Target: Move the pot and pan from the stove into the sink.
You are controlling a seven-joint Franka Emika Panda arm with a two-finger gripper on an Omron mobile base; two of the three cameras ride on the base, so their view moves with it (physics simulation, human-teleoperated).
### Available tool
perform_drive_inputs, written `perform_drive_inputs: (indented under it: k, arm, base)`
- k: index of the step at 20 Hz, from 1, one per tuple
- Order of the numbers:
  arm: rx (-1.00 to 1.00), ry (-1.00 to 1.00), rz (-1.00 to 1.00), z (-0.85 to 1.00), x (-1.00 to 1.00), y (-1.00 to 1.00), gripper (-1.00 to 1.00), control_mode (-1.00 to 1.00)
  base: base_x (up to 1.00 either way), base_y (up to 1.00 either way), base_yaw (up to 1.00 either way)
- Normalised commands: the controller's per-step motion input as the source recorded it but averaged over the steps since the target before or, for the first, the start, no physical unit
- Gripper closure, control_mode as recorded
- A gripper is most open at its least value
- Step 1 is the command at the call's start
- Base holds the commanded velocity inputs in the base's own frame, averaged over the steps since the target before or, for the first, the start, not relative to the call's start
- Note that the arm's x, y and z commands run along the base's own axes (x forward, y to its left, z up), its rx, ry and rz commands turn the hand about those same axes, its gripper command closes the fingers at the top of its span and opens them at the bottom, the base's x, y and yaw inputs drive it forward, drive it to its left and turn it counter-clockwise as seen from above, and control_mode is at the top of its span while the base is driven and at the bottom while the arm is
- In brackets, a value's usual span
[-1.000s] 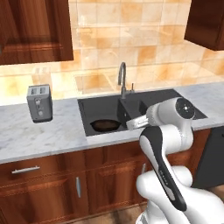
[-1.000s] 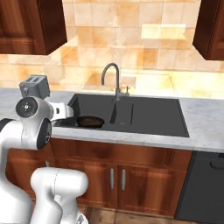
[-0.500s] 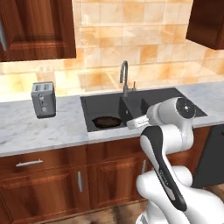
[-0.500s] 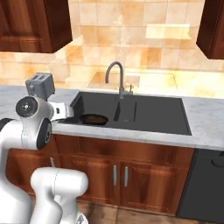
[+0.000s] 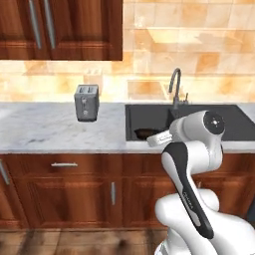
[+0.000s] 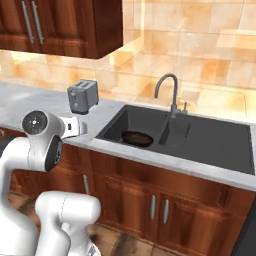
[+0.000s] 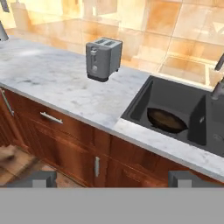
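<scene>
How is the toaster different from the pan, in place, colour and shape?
The toaster stands upright on the white marble counter, left of the sink in the right base view; the pan lies flat inside the sink's left basin. The toaster is grey and boxy with slots on top; the pan is dark, round and shallow with a brownish inside. Neither is touched by the gripper, which hangs open, away from both.

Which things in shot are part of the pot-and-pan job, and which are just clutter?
Job:
- pan, already lying in the sink's left basin
- sink, dark basin set in the marble counter
- gripper, open, holding nothing

Clutter:
- toaster on the counter left of the sink
- tap behind the basin
- wall cupboards
</scene>
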Motion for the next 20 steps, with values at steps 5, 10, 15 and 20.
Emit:
perform_drive_inputs:
  k: [5, 10, 15, 20]
  arm:
    - [0.00, 0.00, 0.00, 0.00, 0.00, 0.00, -1.00, 1.00]
    - [0.00, 0.00, 0.00, 0.00, 0.00, 0.00, -1.00, 1.00]
    - [0.00, 0.00, 0.00, 0.00, 0.00, 0.00, -1.00, 1.00]
    - [0.00, 0.00, 0.00, 0.00, 0.00, 0.00, -1.00, 1.00]
  base:
    - [-0.27, -0.07, 0.44]
    - [-0.25, -0.07, 0.45]
    - [-0.25, -0.07, 0.46]
    - [-0.24, -0.07, 0.46]
